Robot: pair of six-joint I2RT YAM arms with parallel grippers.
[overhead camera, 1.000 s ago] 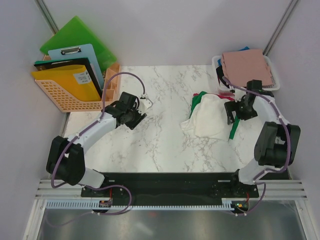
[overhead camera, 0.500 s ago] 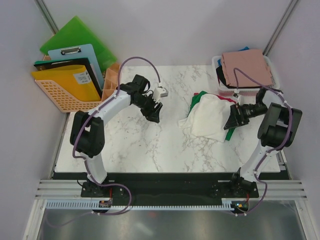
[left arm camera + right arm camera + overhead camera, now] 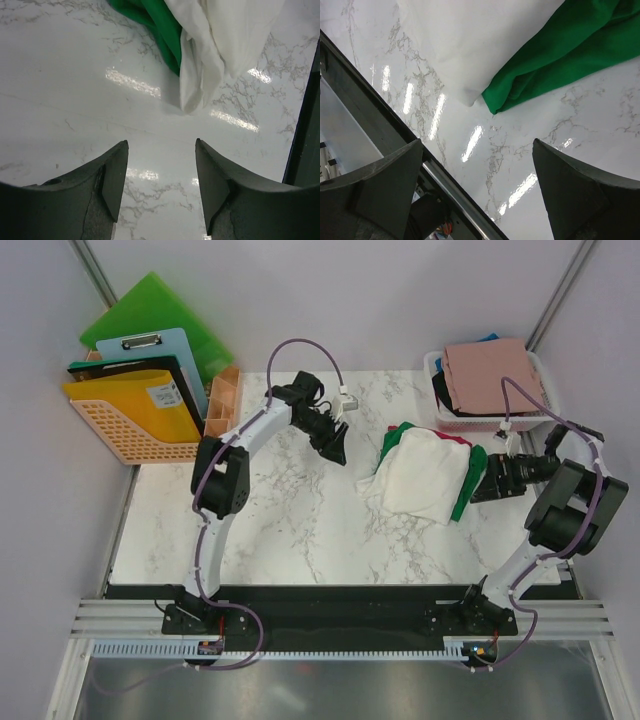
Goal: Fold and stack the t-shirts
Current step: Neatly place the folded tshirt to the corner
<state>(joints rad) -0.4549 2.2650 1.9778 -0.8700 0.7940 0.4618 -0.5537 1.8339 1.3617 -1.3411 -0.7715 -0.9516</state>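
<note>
A crumpled cream-white t-shirt (image 3: 420, 475) lies on a green t-shirt (image 3: 467, 482) at the right middle of the marble table, with a glimpse of red (image 3: 455, 440) at the back. My left gripper (image 3: 336, 446) is open and empty just left of the pile. In the left wrist view (image 3: 160, 185) the white shirt (image 3: 225, 40) and green shirt (image 3: 160, 20) lie ahead of it. My right gripper (image 3: 488, 480) is open and empty just right of the pile. Its wrist view (image 3: 477, 195) shows the green shirt's edge (image 3: 560, 55) and white shirt (image 3: 470, 40). A dusty-pink t-shirt (image 3: 492, 375) tops the basket.
The white mesh basket (image 3: 432, 362) stands at the back right with dark and blue cloth under the pink shirt. An orange basket (image 3: 115, 435) with clipboards and green folder boards (image 3: 150, 305) stands at the back left. The black front rail (image 3: 365, 95) runs along the table's near edge.
My left arm has swung from the table's left middle to the back centre, next to the pile. My right gripper has moved only a little, still at the pile's right edge.
</note>
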